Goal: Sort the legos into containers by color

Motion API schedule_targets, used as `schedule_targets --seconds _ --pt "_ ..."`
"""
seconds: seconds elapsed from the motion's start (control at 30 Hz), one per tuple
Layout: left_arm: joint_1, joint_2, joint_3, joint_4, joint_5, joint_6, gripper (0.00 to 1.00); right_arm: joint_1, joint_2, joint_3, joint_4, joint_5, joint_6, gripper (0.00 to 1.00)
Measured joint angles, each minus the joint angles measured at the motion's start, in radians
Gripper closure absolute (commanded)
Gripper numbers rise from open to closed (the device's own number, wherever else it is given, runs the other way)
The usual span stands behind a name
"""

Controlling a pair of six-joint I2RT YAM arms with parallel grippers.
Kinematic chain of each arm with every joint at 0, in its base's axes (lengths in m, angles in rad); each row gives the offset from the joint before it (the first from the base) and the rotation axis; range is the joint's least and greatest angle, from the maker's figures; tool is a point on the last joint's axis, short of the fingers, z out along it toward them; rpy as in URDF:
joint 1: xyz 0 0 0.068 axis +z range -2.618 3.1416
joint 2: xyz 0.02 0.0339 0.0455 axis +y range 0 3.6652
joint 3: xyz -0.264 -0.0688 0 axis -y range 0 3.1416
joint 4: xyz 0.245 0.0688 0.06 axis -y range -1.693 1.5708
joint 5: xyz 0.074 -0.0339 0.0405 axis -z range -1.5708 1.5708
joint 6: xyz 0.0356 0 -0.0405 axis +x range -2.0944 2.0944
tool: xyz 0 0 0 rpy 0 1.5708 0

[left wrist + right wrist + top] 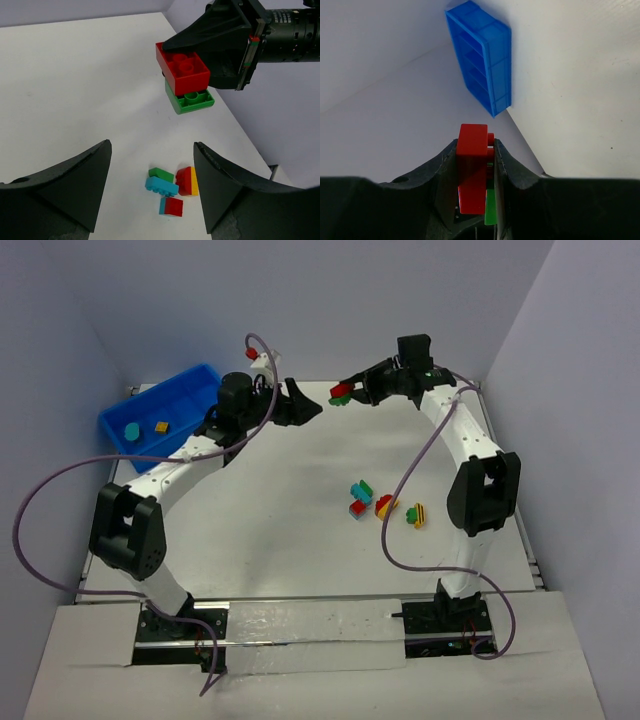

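Note:
My right gripper [347, 393] is shut on a red lego [182, 65] stacked on a green lego [192, 100], held in the air over the far side of the table. In the right wrist view the red brick [472, 165] and a green edge [490, 210] sit between the fingers. My left gripper [310, 403] stands open just left of that stack, with nothing in it. On the table lie a green brick [161, 174], a teal one [161, 186], a red-yellow pair [186, 181] and a teal-red pair [171, 206]. The blue container [190, 380] holds a teal brick [131, 429] and a yellow one [161, 426].
A yellow-black striped brick [417, 514] lies right of the loose cluster [361, 490]. A small red cap [251, 353] sits on the cable fitting behind the left arm. Grey walls close in the table on three sides. The blue bin [480, 55] stands at the far left corner.

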Motion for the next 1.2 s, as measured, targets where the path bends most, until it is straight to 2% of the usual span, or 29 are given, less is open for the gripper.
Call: schedule_targets --seconds 0.1,0.5,0.97,1.2 --pt "-0.021 0.013 0.007 0.013 0.008 -0.035 0.19 0.000 -0.012 0.000 -0.003 0.007 0.011 1.00" --pt "-0.067 0.057 0.071 0.067 0.023 -0.110 0.18 0.001 -0.049 -0.025 -0.019 0.027 0.020 1.00" --pt "-0.094 0.114 0.121 0.047 -0.059 -0.128 0.19 0.006 -0.083 -0.053 -0.022 0.058 0.020 1.00" --pt "-0.107 0.146 0.153 0.047 -0.074 -0.158 0.20 0.010 -0.132 -0.122 0.006 0.103 0.045 1.00"
